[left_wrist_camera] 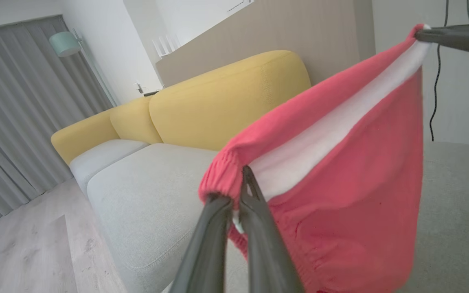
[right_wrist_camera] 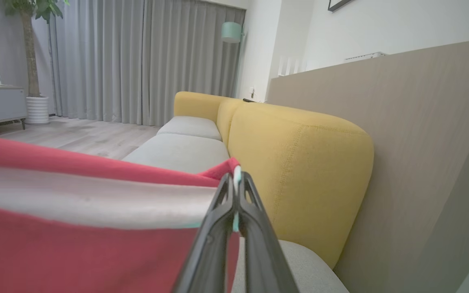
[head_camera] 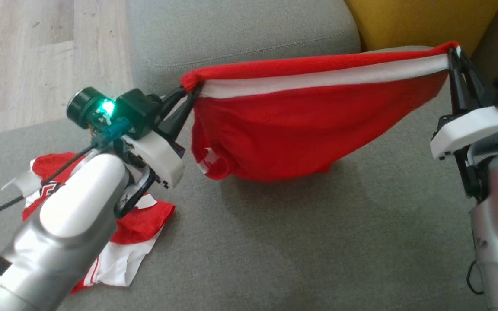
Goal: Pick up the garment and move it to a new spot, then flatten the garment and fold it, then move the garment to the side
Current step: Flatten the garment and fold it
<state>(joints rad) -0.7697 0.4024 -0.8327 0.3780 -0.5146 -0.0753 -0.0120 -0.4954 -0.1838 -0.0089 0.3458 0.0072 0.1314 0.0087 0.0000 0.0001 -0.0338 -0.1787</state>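
Observation:
A red garment (head_camera: 301,138) with a white band along its top edge hangs stretched between my two grippers above the grey sofa seat (head_camera: 318,242). My left gripper (head_camera: 190,90) is shut on its left corner, where the red elastic hem bunches (left_wrist_camera: 222,179). My right gripper (head_camera: 454,54) is shut on the right corner, the white band pinched between its fingers (right_wrist_camera: 236,183). The cloth sags in the middle, its lowest part close to the cushion. In the left wrist view the right gripper's fingers (left_wrist_camera: 454,36) hold the far corner.
A second red and white garment (head_camera: 119,246) lies crumpled on the seat under my left forearm. Yellow back cushions (head_camera: 417,21) rise behind the seat. The wooden floor (head_camera: 37,56) lies beyond the sofa's far-left edge.

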